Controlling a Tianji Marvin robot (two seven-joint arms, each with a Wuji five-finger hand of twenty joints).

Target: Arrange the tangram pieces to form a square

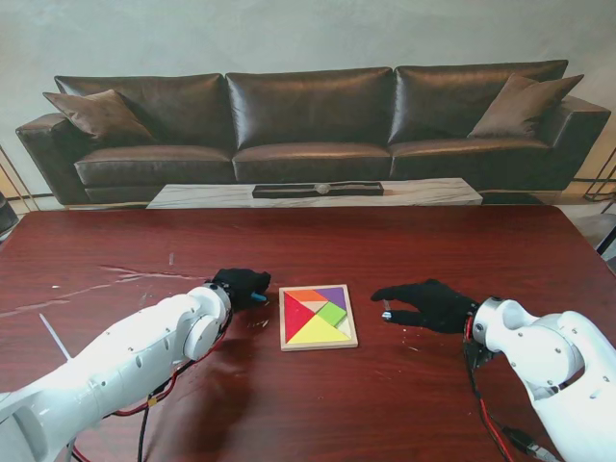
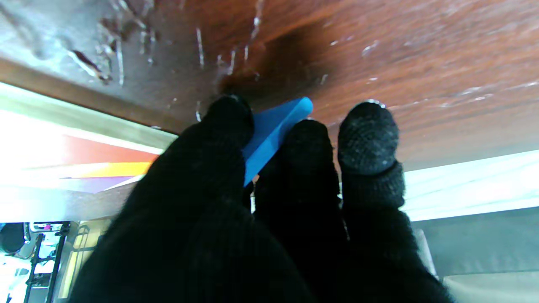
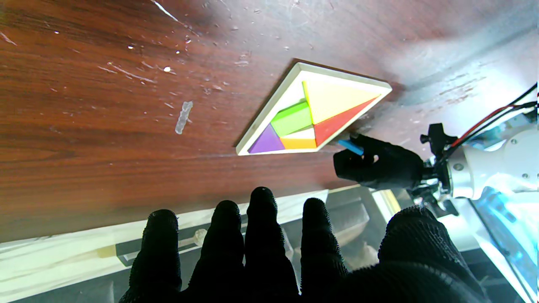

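Observation:
A square wooden tray [image 1: 319,342] sits mid-table holding red, orange, purple, green and yellow tangram pieces [image 1: 315,315], with a bare patch at its right side. My left hand [image 1: 241,286], in a black glove, is just left of the tray, shut on a blue piece [image 2: 271,132] pinched between thumb and fingers. The right wrist view shows the same blue piece [image 3: 350,147] beside the tray [image 3: 269,113]. My right hand [image 1: 428,304] hovers right of the tray with its fingers [image 3: 263,227] spread and nothing in it.
The dark red table [image 1: 144,241] has white scuffs at the left. A low marble table [image 1: 318,194] and a brown leather sofa [image 1: 308,125] lie beyond the far edge. Red and black cables [image 1: 159,399] hang by my left arm.

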